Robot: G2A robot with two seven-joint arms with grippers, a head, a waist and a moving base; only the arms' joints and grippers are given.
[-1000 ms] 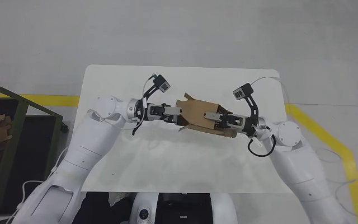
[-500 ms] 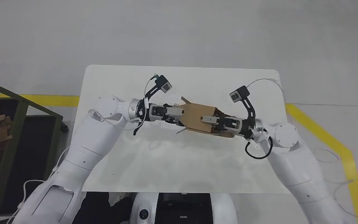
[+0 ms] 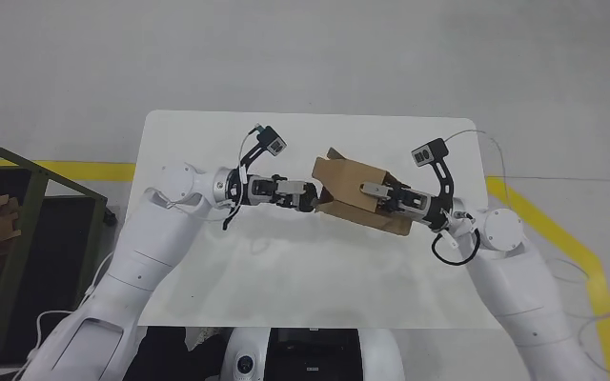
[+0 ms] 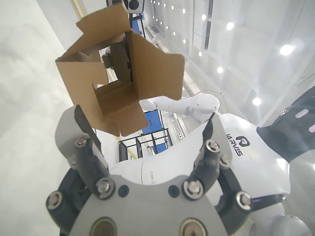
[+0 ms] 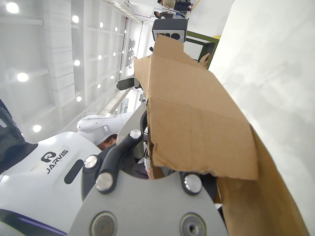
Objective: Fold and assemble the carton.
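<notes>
White table (image 3: 191, 276), 1 item held above it. Carton (image 3: 355, 186): brown, half-formed, flaps loose, clear of the surface between 2 arms. Right gripper (image 3: 381, 195): jaws pinching 1 carton wall. Left gripper (image 3: 307, 198): jaws spread, just beside the open end. Risk: single-wall hold may let carton twist or collapse when flaps are pushed.

Lab hall: yellow floor tape (image 3: 95, 170), ceiling spotlights (image 4: 285, 49)

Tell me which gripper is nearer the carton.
Right. The right gripper is shut on one end of the carton. The left gripper is open at the opposite end, with the flaps just ahead of it.
</notes>
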